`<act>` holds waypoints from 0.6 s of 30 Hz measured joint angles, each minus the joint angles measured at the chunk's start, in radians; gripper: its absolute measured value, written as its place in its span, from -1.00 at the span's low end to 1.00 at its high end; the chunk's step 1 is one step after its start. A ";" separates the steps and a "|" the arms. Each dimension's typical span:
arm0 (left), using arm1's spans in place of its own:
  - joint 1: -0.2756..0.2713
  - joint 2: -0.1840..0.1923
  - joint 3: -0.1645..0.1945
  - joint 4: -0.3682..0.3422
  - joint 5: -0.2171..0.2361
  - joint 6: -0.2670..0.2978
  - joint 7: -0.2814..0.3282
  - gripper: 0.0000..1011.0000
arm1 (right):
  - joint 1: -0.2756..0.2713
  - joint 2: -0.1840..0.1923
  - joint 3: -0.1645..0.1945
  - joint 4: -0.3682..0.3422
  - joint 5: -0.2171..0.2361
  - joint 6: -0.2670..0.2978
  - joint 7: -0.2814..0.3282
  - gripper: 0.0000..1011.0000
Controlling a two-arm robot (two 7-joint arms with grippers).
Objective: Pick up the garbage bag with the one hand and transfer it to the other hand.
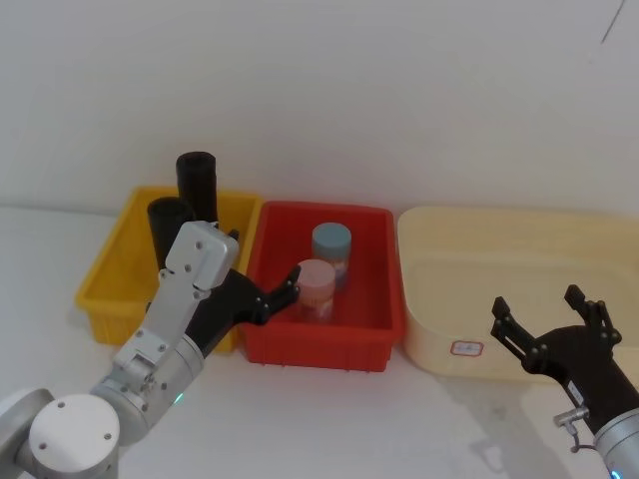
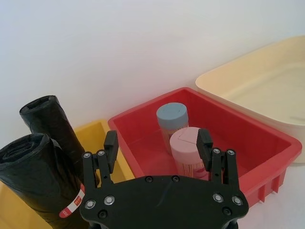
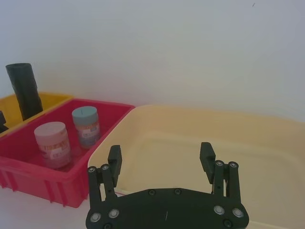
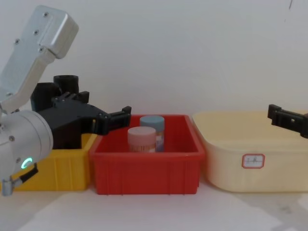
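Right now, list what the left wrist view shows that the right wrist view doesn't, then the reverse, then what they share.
Left wrist view, not the right: the open left gripper and the labelled black roll, upright in the yellow bin.
Right wrist view, not the left: the open right gripper and most of the cream tub's inside.
Both: the red bin holding a pink-lidded jar and a blue-lidded jar, a second black roll, the yellow bin, and part of the cream tub.
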 joint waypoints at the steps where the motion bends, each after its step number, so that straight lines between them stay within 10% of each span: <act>1: 0.000 0.000 0.000 0.000 0.000 0.000 0.000 0.98 | 0.000 0.000 0.000 0.000 0.000 0.000 0.000 0.99; 18: 0.000 0.000 0.000 0.000 0.000 0.000 0.000 0.98 | 0.000 0.000 0.000 0.000 0.000 0.000 0.000 0.99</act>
